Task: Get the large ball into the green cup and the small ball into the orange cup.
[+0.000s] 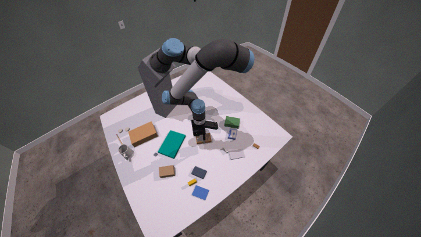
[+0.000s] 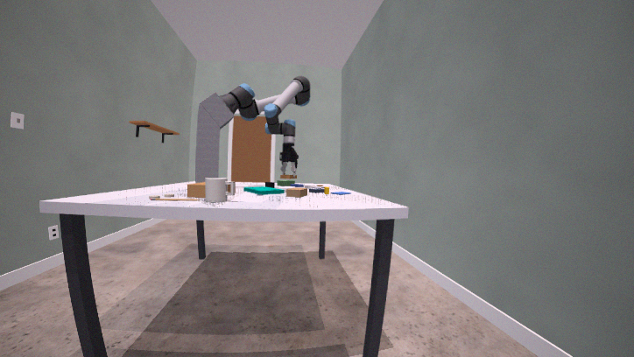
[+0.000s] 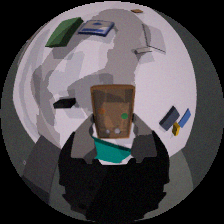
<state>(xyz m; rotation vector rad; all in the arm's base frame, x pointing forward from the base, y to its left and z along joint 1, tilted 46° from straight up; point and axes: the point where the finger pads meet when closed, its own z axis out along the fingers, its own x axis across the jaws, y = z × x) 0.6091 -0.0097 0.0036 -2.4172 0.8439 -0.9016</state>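
The covered wooden puzzle [image 1: 206, 136] is a small brown board held near the middle of the white table. In the wrist view the puzzle [image 3: 113, 112] shows a green cup [image 3: 124, 116] on its right and an orange cup [image 3: 103, 111] on its left. Two pale balls [image 3: 112, 131] lie near the edge closest to the fingers; I cannot tell which is larger. My gripper [image 1: 203, 135] points straight down and is shut on the puzzle's near end. In the exterior view the gripper [image 2: 288, 171] holds the puzzle [image 2: 287, 176] just above the table top.
A teal book [image 1: 171, 143] lies left of the puzzle. A green box [image 1: 232, 121] and a blue-white card box [image 1: 232, 133] lie to the right. A tan box [image 1: 142, 133] and a mug [image 1: 125, 151] are at the left. Small blocks [image 1: 199, 172] and a blue pad [image 1: 200, 192] lie toward the front.
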